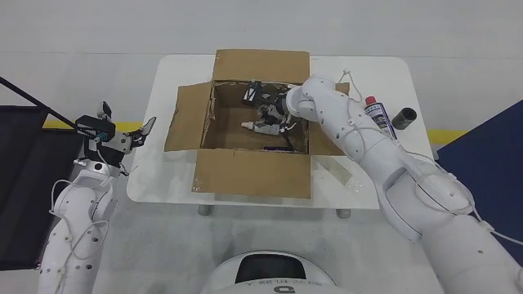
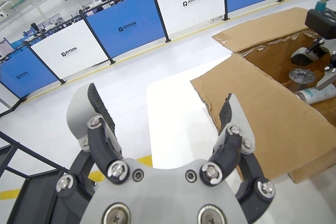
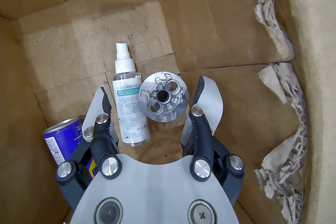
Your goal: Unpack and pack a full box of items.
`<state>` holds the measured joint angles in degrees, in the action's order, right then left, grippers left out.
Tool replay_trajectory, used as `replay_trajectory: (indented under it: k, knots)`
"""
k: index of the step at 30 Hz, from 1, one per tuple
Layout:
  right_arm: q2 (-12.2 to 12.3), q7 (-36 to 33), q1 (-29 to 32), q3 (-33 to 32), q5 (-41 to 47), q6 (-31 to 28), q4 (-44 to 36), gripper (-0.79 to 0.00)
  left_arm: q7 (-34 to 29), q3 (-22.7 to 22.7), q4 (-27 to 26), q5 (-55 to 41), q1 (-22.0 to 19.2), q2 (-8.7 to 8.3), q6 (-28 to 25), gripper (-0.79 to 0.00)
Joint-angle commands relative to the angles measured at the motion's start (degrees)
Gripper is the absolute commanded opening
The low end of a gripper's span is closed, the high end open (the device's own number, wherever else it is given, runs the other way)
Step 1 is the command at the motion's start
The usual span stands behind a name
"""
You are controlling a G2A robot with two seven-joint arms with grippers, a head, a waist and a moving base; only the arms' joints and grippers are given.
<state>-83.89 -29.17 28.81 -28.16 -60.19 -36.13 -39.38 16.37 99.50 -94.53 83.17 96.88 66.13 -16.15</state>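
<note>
Box (image 1: 253, 173), flaps open on the desk (image 1: 176, 90), appears mid-unpacking: the right gripper (image 3: 152, 88), spread wide, hangs inside above a spray bottle (image 3: 130, 107) and metal hub (image 3: 163, 97), likely needing next to drop and close on one, while the left gripper (image 2: 160, 101) hangs open beside the desk.

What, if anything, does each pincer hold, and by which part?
Nothing. The right pincer is open inside the cardboard box, above the spray bottle; the left pincer is open too.

blue can (image 3: 61, 136) half behind right pincer (image 3: 152, 87), box (image 2: 262, 117) cut off
</note>
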Motion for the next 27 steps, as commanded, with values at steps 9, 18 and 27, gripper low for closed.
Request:
replay_trajectory:
  k: [9,18,27]
  knots:
    - [-3.1,0.4,-1.9,1.4,-0.9,1.0,6.2,-0.212,0.0,0.0,0.0,0.0,0.0,0.0,0.0,0.0]
    - [-5.8,0.0,-3.4,1.9,-0.1,-0.2,11.8,-0.222,0.0,0.0,0.0,0.0,0.0,0.0,0.0,0.0]
    - [-7.8,0.9,-5.1,1.7,1.2,-3.5,17.1,-0.437,0.0,0.0,0.0,0.0,0.0,0.0,0.0,0.0]
